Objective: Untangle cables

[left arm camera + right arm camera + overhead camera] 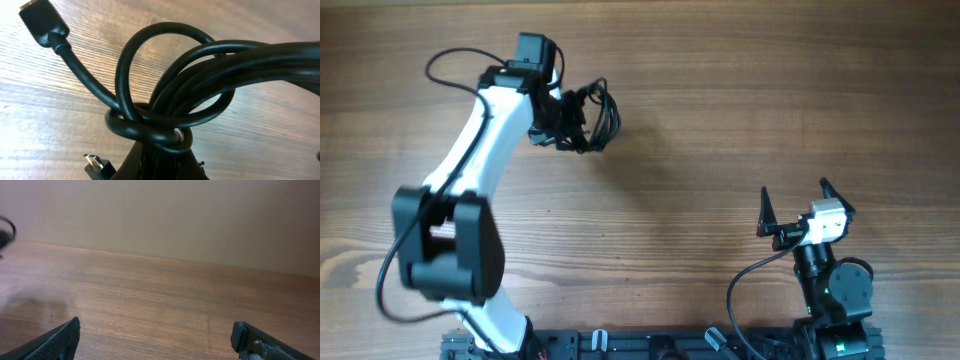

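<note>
Nearest the robot's base, toward 4 o'clock on the wooden worktop (720,100) in the overhead view, the right tool (800,203) stands with its jaws spread wide and nothing between them. Its own camera catches only the tips of the two dark fingers (57,340) at the lower corners, cut off by the frame's bottom edge, with bare wood beyond. At that view's 9 o'clock edge a blurred dark loop is clipped too short to identify. Farther out, at about 11 o'clock on the worktop, the left tool (563,122) is clamped on a black cable bundle (598,115), which hangs on the tool's 3 o'clock side. Its fingers are hard to separate from the coils from above. In the left wrist view the knotted cable hides them almost entirely, leaving a dark mass at 6 o'clock where the strands converge. One loop wraps around several parallel strands that run off the frame at 3 o'clock. A black plug (42,22) sticks out at 10 o'clock, its end cropped. A smaller metal-tipped connector (94,164) shows at 7 o'clock, partly cut off.
</note>
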